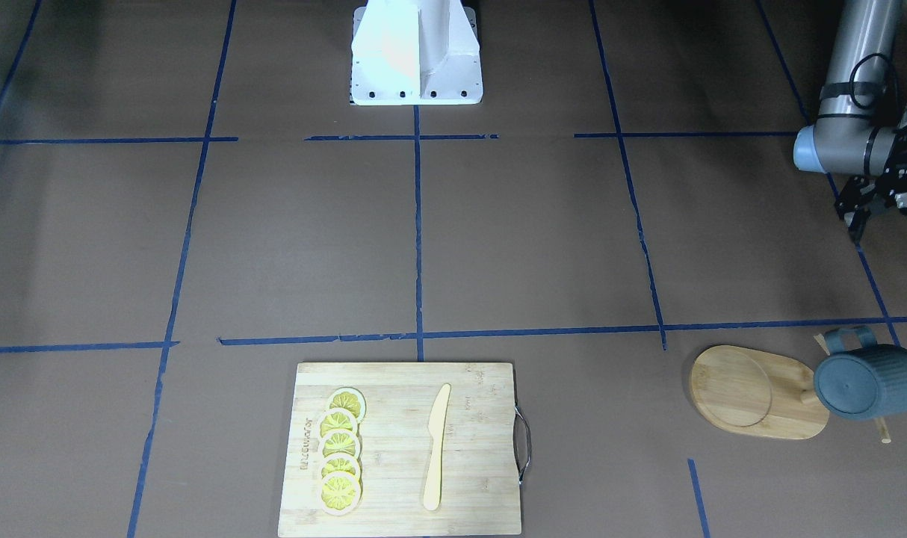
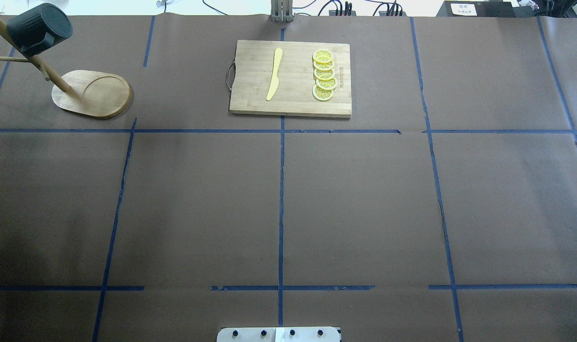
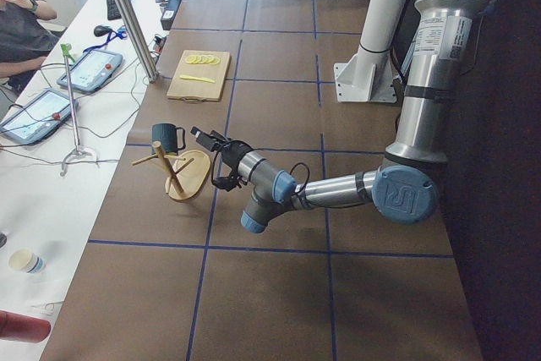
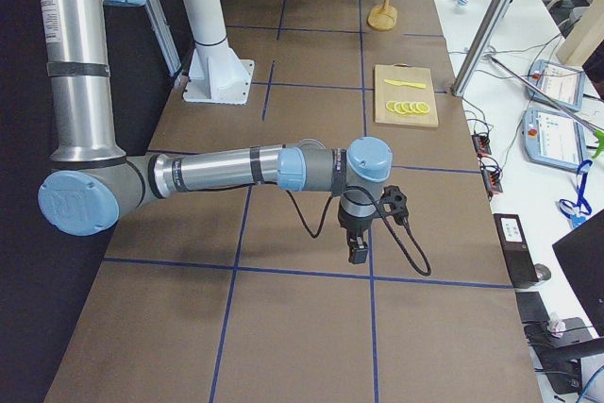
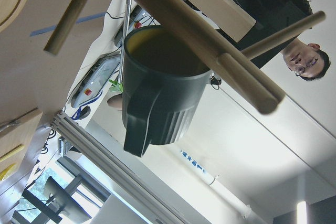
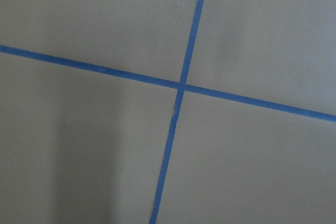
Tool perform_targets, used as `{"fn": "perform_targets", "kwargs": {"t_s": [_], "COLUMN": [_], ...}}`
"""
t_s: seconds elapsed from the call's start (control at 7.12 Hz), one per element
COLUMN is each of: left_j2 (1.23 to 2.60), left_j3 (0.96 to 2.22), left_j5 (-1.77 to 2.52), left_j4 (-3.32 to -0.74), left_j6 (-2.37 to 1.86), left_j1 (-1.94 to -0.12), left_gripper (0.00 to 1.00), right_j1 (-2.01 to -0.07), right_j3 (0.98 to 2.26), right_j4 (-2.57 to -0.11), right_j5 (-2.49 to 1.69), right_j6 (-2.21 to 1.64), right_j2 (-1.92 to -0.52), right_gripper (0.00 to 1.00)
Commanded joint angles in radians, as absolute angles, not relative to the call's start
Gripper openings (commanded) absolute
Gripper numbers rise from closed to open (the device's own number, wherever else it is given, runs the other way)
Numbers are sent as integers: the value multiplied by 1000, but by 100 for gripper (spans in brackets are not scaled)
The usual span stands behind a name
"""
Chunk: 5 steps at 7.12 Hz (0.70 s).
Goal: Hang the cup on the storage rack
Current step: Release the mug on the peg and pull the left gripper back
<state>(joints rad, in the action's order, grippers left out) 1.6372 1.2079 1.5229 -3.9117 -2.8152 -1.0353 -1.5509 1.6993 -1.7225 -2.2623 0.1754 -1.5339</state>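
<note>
The dark teal-grey ribbed cup [image 1: 868, 381] hangs on a peg of the bamboo storage rack [image 1: 752, 392], clear of the table, at the far left corner. In the overhead view the cup [image 2: 39, 26] sits high on the slanted post above the rack's oval base [image 2: 96, 92]. The left wrist view looks up at the cup [image 5: 157, 93], its yellow inside and its handle, with a peg [image 5: 205, 40] crossing in front. My left gripper [image 1: 883, 213] is open and empty, a short way back from the rack. My right gripper [image 4: 359, 252] hovers over bare table, far from the rack; it is empty, but I cannot tell whether it is open or closed.
A bamboo cutting board [image 2: 250, 90] with lemon slices [image 2: 324, 76] and a yellow knife [image 2: 274, 73] lies at the far middle. The robot base [image 1: 416, 56] stands at the near edge. A side table with tablets [image 3: 89, 69] and seated people runs beyond the far edge.
</note>
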Motion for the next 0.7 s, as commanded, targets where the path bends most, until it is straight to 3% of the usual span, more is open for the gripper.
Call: {"fn": "perform_targets", "kwargs": {"t_s": [0.0, 0.56], "left_j2": [1566, 1569], "left_j3": [1301, 1301], "left_j5": [1604, 1848], "left_j4": [-3907, -3731], "left_j6": [-2452, -1778], "left_j1": [-1042, -1113], "left_gripper": [100, 100], "right_j1": [-1551, -1551], "right_j3": [1698, 1690], "right_j4": [-1723, -1723], "right_j5": [-2261, -2263], "right_j6": [175, 170], "right_j2": [-1532, -1534], "right_gripper": [100, 100]}}
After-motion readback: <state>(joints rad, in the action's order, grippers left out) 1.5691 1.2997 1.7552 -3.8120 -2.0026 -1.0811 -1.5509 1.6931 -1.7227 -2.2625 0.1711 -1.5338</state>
